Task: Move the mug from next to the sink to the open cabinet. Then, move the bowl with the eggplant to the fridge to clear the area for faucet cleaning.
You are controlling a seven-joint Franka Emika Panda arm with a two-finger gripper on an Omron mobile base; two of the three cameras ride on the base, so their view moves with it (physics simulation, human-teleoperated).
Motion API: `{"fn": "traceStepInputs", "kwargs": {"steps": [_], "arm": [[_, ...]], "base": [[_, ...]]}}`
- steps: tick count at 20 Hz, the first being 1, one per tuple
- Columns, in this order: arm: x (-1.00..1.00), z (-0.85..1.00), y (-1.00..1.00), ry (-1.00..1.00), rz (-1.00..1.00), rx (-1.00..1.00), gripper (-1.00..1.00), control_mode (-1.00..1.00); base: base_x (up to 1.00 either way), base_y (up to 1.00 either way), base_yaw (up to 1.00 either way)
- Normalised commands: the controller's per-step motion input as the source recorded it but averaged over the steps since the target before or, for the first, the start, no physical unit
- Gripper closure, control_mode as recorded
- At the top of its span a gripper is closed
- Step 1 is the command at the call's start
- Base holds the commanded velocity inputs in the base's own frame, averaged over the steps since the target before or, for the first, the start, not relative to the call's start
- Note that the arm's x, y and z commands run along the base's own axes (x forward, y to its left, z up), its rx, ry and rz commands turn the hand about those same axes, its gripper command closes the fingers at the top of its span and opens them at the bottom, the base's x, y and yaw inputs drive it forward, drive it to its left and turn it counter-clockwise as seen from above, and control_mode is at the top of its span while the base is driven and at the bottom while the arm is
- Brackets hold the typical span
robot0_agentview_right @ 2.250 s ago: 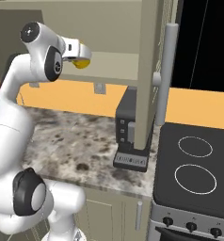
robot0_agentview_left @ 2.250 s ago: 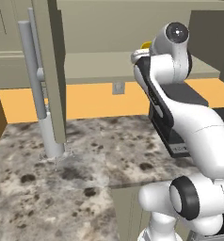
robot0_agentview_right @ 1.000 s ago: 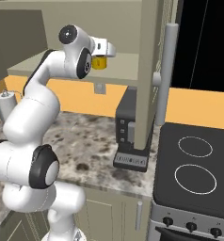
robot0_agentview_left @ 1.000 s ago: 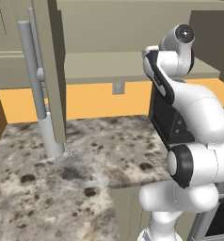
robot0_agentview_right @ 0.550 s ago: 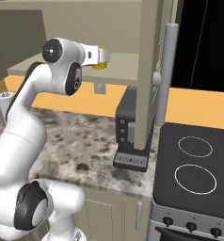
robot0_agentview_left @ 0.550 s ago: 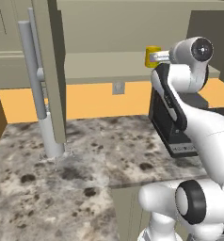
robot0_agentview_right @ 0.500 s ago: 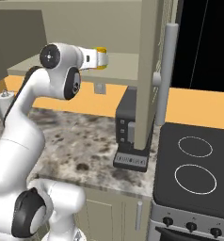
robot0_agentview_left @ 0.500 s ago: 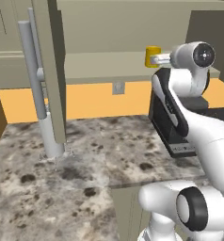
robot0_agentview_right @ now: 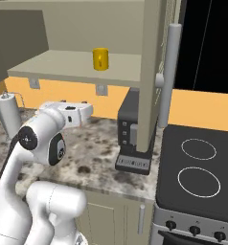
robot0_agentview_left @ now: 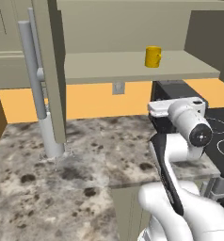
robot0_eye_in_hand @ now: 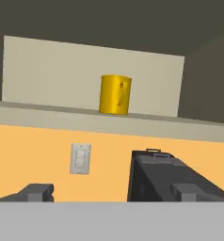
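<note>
So the mug (robot0_agentview_left: 153,56) is sitting upright on the pale shelf of the open cabinet (robot0_agentview_left: 132,70), all by itself, nothing touching it. In the hand view the mug (robot0_eye_in_hand: 115,94) is dead centre above the shelf edge, and you can make out its handle facing the camera, which the two base views also show. The gripper (robot0_eye_in_hand: 113,192) has its two dark fingertips (robot0_eye_in_hand: 36,192) spread wide at the bottom of that view, with nothing between them, well below and back from the mug. The hand view also catches a pale wall outlet (robot0_eye_in_hand: 80,158) on the orange backsplash and the top of a black coffee machine (robot0_eye_in_hand: 163,174) under the shelf. From the left base view you get the cabinet's open door (robot0_agentview_left: 50,70) edge-on with its long silver bar handle (robot0_agentview_left: 31,70), plus the speckled granite counter (robot0_agentview_left: 48,188) and the arm folded low on the right. The right base view shows more of the stuff the left one only partly catches: the black stovetop (robot0_agentview_right: 197,177) with two ring burners and a paper towel roll (robot0_agentview_right: 8,117) on the far left of the counter. There the mug (robot0_agentview_right: 100,59) stands toward the middle of the shelf, with the arm's hand (robot0_agentview_right: 75,114) lower down, clear of the shelf.
</note>
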Motion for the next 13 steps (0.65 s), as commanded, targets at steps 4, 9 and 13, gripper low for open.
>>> {"fn": "traceStepInputs", "kwargs": {"steps": [4,9,13], "arm": [[-1.00,-0.60,0.69,-0.12,-0.08,0.00,-1.00,-1.00],[-0.31,-0.01,0.15,-0.08,-0.04,0.01,-1.00,-1.00],[-0.88,0.00,0.60,-0.19,0.15,-0.11,-1.00,-1.00]], "base": [[0.00,0.00,0.00],[0.00,0.00,0.00],[0.00,0.00,0.00]]}}
